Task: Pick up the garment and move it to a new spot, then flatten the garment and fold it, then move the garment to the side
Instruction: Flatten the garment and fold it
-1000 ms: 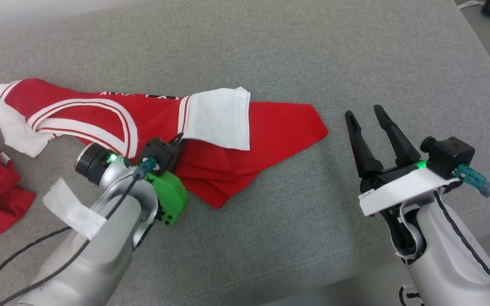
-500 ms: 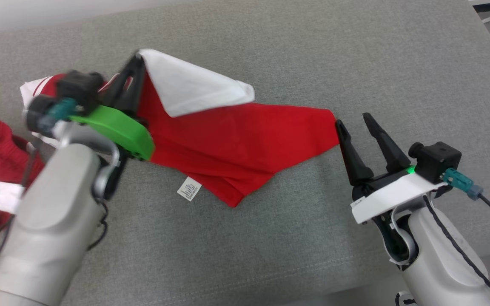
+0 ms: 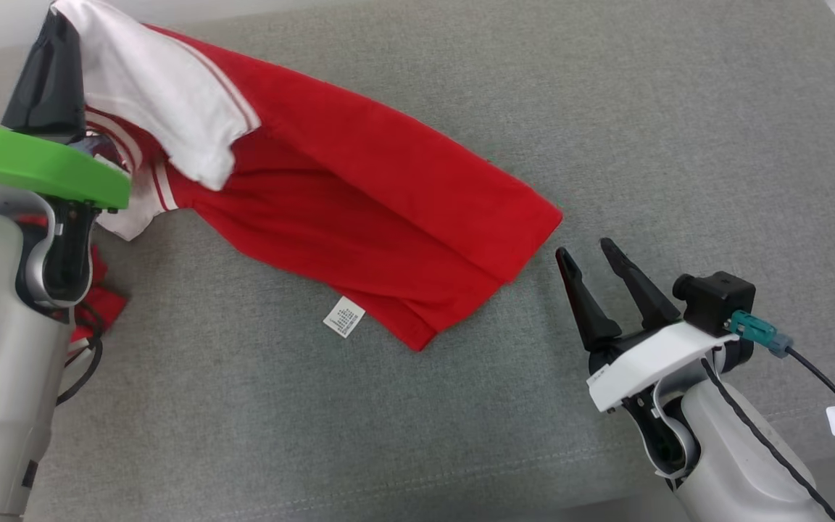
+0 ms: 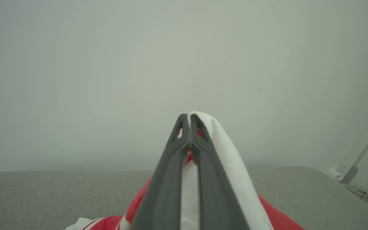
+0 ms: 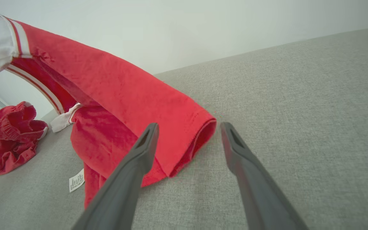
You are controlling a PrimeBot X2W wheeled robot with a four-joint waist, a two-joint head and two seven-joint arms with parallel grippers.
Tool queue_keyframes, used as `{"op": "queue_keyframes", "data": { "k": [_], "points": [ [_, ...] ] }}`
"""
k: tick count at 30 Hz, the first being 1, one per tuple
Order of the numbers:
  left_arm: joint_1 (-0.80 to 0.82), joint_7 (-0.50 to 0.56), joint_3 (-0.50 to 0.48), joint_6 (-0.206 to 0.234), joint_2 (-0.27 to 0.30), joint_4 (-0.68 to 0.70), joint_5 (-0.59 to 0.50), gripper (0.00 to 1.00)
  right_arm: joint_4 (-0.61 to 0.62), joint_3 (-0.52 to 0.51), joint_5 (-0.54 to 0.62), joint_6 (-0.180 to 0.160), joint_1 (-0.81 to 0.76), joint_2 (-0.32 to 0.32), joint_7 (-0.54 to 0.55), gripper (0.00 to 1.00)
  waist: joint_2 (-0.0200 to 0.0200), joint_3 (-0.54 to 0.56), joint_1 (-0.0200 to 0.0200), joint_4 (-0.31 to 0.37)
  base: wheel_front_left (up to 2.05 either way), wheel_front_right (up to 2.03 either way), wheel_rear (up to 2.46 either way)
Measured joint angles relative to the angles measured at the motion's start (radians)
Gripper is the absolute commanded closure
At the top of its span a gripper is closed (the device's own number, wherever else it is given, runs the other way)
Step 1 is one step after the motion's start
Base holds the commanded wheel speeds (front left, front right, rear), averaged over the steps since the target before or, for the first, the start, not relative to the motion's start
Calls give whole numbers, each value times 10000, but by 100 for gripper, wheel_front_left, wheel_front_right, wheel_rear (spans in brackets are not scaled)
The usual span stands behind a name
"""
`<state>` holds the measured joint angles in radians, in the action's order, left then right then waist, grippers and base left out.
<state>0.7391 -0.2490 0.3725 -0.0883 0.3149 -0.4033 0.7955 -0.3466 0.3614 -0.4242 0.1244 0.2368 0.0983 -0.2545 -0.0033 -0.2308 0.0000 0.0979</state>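
Setting: a grey cushion with a pale wall at its far edge.
Garment: a red garment with a white sleeve and white stripes. Its sleeve end is held up above the cushion's far left corner. The rest slopes down in a long fold onto the middle of the cushion, where the hem end lies.
Left pincer: the left pincer is clamped tight on the white sleeve fabric, high over the cushion's far left corner. Cloth drapes over one finger.
Right pincer: the right pincer is spread wide and holds nothing. It hangs low over the cushion's near right part, fingers aimed at the hem corner, close to it but not touching.
Care label: a small white care label lies on the cushion's middle, at the garment's near edge.
Other cloth: a crumpled red piece of clothing sits at the cushion's left edge.
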Motion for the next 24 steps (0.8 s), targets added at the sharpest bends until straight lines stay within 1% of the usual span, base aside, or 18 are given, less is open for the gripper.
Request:
{"op": "queue_keyframes", "data": {
  "k": [1, 4, 6, 9, 11, 18, 24],
  "points": [
    [-21, 0, -59, -10, 94, 36, 71, 100, -136, 17, -75, 0, 5, -4, 0, 0, 0, 0, 0, -65, 0, 0, 0],
    [-103, 2, -96, -56, 146, 121, 159, 100, -351, 140, -497, 0, 24, -46, 0, 0, 0, -3, 0, -135, 0, 0, 0],
    [-219, 8, -113, -86, 194, 211, 201, 100, -583, 320, -1114, 0, 23, -161, 0, 0, 0, -8, 0, -154, 0, 0, 0],
    [-329, 48, -84, -98, 203, 270, 201, 100, -834, 587, -2447, 0, 18, -405, 63, 0, 0, -23, 0, -186, 0, 0, 0],
    [-371, 111, -54, -105, 236, 336, 224, 100, -941, 840, -2968, 0, 20, -420, 253, 0, 0, -35, 0, -211, 0, 0, 0],
    [-435, 257, 138, -155, 295, 658, 433, 100, -1172, 1329, -3860, 0, 315, -397, 456, 0, 0, -80, 0, -314, 0, 0, 0],
    [-502, 385, 213, -169, 405, 941, 435, 100, -1394, 1768, -3977, 0, 779, -368, 453, 0, 0, -145, 0, -386, 0, 0, 0]
  ]
}}
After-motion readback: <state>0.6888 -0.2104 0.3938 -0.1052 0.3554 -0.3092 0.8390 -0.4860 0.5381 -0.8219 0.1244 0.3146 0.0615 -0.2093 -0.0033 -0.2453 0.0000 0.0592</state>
